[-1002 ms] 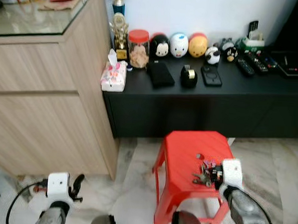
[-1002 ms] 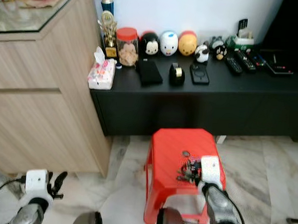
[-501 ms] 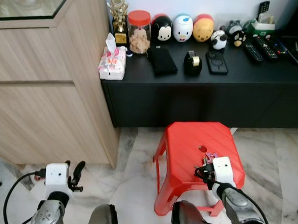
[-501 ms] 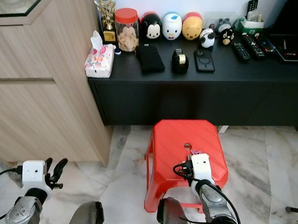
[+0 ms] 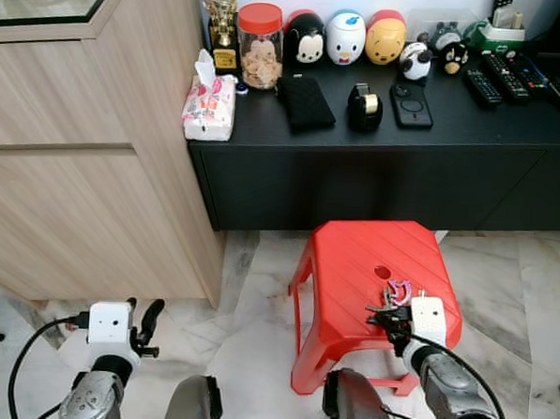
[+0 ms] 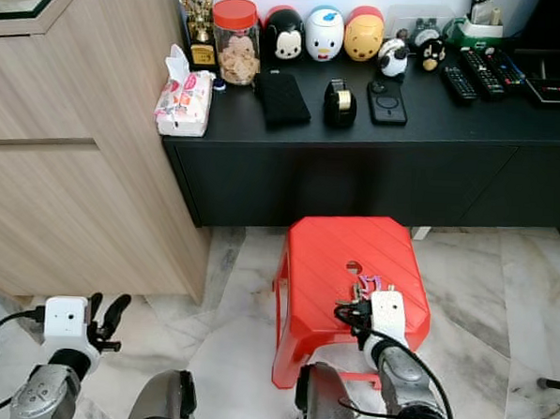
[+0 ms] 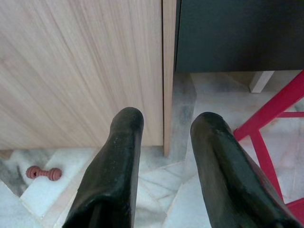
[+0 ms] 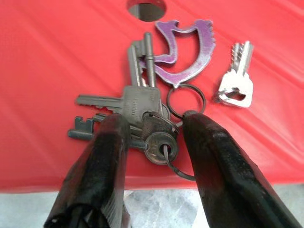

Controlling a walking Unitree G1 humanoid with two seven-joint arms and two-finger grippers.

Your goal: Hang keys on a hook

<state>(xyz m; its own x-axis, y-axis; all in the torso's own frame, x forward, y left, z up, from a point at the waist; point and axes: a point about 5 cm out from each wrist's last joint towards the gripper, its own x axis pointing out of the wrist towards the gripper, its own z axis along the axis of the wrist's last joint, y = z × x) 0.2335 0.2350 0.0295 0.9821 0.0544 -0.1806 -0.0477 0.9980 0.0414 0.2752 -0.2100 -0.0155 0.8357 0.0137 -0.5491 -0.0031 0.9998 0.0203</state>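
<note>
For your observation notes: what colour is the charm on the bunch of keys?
Purple; the charm on the keys shows best in the right wrist view.

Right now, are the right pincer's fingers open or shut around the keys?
Open. The right pincer straddles the keys on the red stool; its fingers sit either side, gaps showing.

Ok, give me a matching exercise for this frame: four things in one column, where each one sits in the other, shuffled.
Things:
1. keys
2. tissue pack
3. tape roll
4. dumbbell toy

Places:
A. floor by the wood cabinet
B. red stool top, between the right gripper fingers
C. left end of the black shelf
D. black shelf, beside the phone

Pairs: 1-B, 2-C, 3-D, 4-A
</note>
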